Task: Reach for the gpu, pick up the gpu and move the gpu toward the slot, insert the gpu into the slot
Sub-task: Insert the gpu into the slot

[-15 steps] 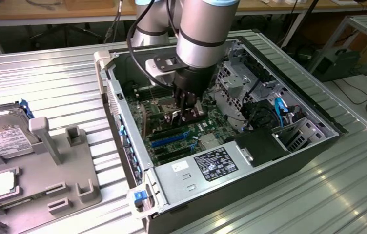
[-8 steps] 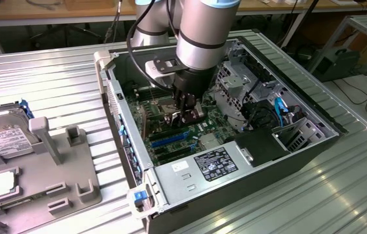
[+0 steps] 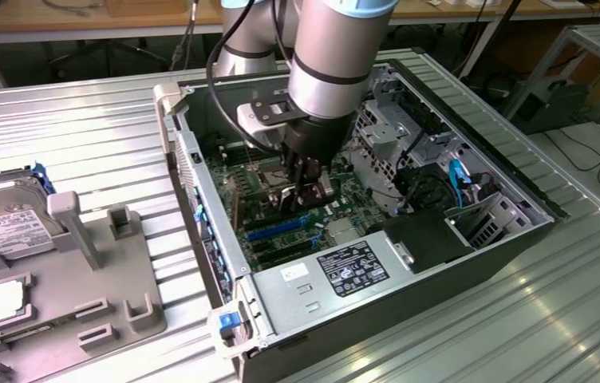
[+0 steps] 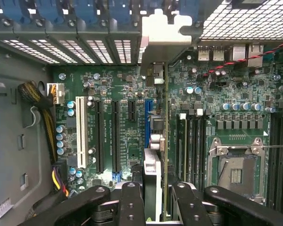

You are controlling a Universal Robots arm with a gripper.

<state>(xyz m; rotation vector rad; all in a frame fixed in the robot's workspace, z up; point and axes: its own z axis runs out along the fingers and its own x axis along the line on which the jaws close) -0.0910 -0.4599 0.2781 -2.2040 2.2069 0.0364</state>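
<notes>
1 graphics card (image 4: 164, 117) is clamped edge-on in my gripper (image 4: 154, 197), its long axis parallel to the blue slot (image 4: 147, 122), seemingly just beside it, not yet seated.

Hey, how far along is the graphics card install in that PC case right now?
Done: the gpu is picked up and brought inside the case. In hand: the gripper clamps it edge-on over the motherboard, right beside the blue slot. Left: the slot shows bare alongside the card, so it does not look seated yet.
</notes>
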